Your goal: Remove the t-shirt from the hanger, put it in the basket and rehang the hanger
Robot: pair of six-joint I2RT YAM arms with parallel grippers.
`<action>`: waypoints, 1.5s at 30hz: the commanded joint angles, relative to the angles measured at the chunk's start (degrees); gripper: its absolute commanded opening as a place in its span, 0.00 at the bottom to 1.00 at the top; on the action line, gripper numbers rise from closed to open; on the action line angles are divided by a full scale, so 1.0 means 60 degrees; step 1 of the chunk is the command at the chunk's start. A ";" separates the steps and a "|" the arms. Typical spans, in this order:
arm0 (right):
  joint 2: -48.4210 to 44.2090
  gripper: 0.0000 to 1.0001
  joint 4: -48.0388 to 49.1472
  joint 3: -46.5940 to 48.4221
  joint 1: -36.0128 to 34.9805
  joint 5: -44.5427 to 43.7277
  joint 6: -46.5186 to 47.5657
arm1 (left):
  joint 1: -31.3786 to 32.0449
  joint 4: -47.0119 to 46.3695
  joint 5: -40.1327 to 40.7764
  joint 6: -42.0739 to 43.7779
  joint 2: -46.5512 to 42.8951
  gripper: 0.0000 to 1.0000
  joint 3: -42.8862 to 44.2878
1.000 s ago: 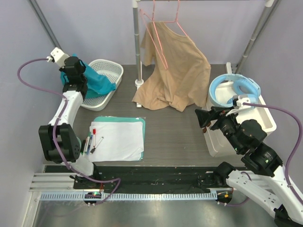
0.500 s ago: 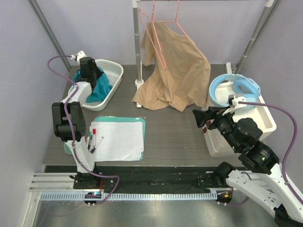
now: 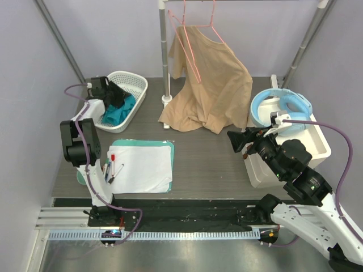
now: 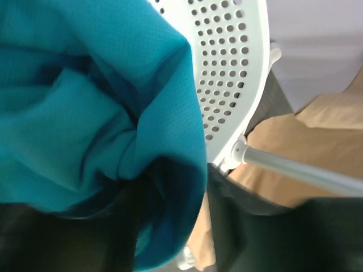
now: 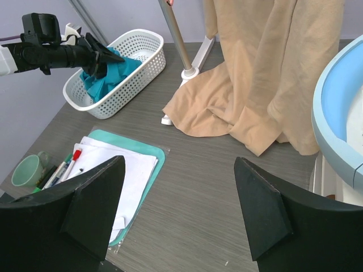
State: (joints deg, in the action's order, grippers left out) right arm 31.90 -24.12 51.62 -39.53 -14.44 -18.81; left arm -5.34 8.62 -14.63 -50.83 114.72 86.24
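The tan t-shirt [image 3: 212,85] hangs from the pink hanger [image 3: 195,39] on the rack, its hem pooled on the table; it also shows in the right wrist view [image 5: 272,73]. My left gripper [image 3: 116,96] is far from it, down in the white basket [image 3: 136,79] with its jaws apart. A teal garment [image 4: 85,113] lies in that basket, draped against the left finger. My right gripper [image 5: 181,209] hovers open over bare table in front of the t-shirt, holding nothing.
The rack's upright pole [image 3: 164,56] stands left of the t-shirt. White paper on a teal folder [image 3: 142,164] with pens [image 3: 110,167] lies front left. A white bin with a blue ring [image 3: 281,107] stands at the right. A green cup [image 5: 25,170] sits near the pens.
My left gripper carried the teal garment from the basket's left side down into the basket, and its jaws have parted. The right arm shifted slightly left.
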 commanded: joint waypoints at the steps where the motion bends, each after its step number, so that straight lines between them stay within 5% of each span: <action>1: 0.0015 0.83 0.0460 0.0040 -0.0004 0.0179 -0.0147 | -0.0003 0.0818 -0.0025 0.0048 -0.0573 0.57 0.0291; 6: 0.0001 0.83 0.0314 0.0157 -0.0018 0.0180 -0.0074 | 0.0012 0.1126 0.0855 0.0195 -0.1818 0.73 -0.0265; 15: -0.0073 0.83 0.0182 0.0187 -0.0018 0.0209 -0.0190 | 0.0041 0.4376 0.4195 -0.0492 -0.3664 0.74 -0.0384; 20: 0.0103 0.83 0.0095 0.0274 -0.0018 0.0180 -0.0132 | 0.0289 0.3300 0.2135 -0.0260 -0.4820 0.68 -0.1450; 27: 0.0249 0.84 -0.0330 0.0625 -0.0018 -0.0201 0.0102 | 0.3667 0.1405 0.1456 0.0765 -0.7310 0.61 -0.3737; 35: 0.1054 0.84 -0.0726 0.1094 -0.0018 -0.0787 -0.0015 | 0.6191 0.0321 0.1091 0.0781 -1.0019 0.61 -0.5332; 40: 0.2430 0.84 -0.0784 0.2338 -0.0018 -0.0845 0.0248 | 0.7641 -0.0147 0.1092 0.0182 -1.0579 0.62 -0.6446; 45: 0.4042 0.84 -0.0843 0.3934 0.0011 -0.2996 0.1212 | 0.9090 -0.0661 0.1135 -0.0142 -1.0521 0.63 -0.7224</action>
State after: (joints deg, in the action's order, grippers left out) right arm 51.27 -30.06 68.14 -39.53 -21.69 -16.97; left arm 43.75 9.30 -7.27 -49.69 51.22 44.75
